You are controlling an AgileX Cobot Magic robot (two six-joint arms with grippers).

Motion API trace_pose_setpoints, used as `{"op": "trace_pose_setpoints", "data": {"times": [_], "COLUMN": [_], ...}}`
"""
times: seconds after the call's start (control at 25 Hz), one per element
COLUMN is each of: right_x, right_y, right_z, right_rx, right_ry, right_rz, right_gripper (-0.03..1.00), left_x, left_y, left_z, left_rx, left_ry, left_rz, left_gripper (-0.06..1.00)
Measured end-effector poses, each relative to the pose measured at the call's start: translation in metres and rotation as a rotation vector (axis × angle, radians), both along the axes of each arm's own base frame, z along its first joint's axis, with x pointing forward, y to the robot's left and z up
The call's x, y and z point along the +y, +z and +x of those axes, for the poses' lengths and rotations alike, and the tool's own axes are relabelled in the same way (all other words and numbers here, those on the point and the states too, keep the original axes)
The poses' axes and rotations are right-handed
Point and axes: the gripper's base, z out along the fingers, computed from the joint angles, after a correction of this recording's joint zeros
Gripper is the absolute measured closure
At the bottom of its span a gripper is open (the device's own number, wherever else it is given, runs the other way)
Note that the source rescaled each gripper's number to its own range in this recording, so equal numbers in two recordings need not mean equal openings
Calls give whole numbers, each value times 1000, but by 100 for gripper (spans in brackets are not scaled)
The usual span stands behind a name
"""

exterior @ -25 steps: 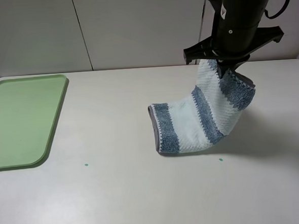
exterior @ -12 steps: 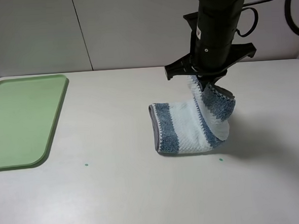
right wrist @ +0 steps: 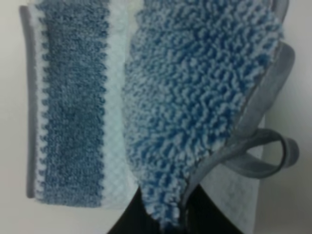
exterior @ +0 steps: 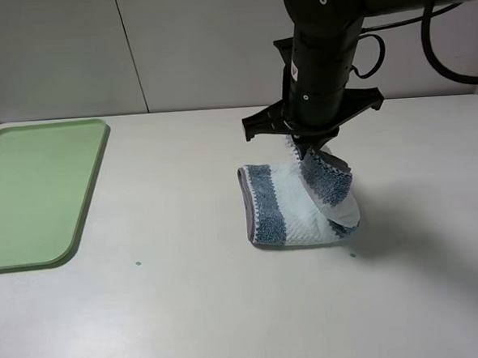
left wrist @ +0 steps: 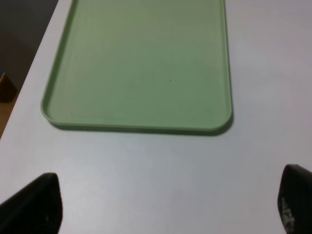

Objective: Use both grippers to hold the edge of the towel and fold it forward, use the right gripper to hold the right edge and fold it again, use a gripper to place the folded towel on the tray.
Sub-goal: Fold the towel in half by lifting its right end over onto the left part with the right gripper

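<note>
**A:** What is the right end effector point(exterior: 302, 149) doing?

**B:** It is pinching the right edge of the towel point(exterior: 293, 204), clamped almost fully closed on it, and carrying that edge leftward over the rest of the cloth. A second ago it was holding the edge high and far to the right. Now it is sitting lower, over the towel's middle, so the lifted part is curling over instead of stretching upward.

**A:** So the second fold is under way?

**B:** I am judging so (the lifted part is not lying flat yet). The towel is lying on the worktop point(exterior: 189, 296) right of centre, and its bottom layer is staying where it was.

**A:** And the left end effector point(left wrist: 162, 204)?

**B:** It is hanging wide open, holding nothing, above the worktop near the tray point(exterior: 37, 191), which is sitting well apart from the towel at the far left.

**A:** What is remaining?

**B:** Laying the fold down, letting go, then carrying the towel to the tray.
</note>
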Motion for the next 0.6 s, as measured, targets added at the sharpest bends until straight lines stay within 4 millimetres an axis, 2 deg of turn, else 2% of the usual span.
{"op": "trace_pose_setpoints", "data": {"times": [0.28,0.36,0.44,0.56,0.6], "right_x": [4,4,4,5,5], "right_y": [-2,-2,-2,-2,-2], "right_z": [0,0,0,-1,-1], "right_rx": [-8,-8,-6,1,5], "right_ry": [0,-1,-5,-13,-16], "right_rz": [17,17,20,30,34], "right_gripper": [92,86,66,22,12], "left_x": [0,0,0,0,0], "left_y": [0,0,0,0,0], "left_z": [0,0,0,0,0], "left_rx": [0,0,0,0,0], "left_ry": [0,0,0,0,0], "left_rz": [0,0,0,0,0], "left_gripper": [8,8,8,8,8]}}
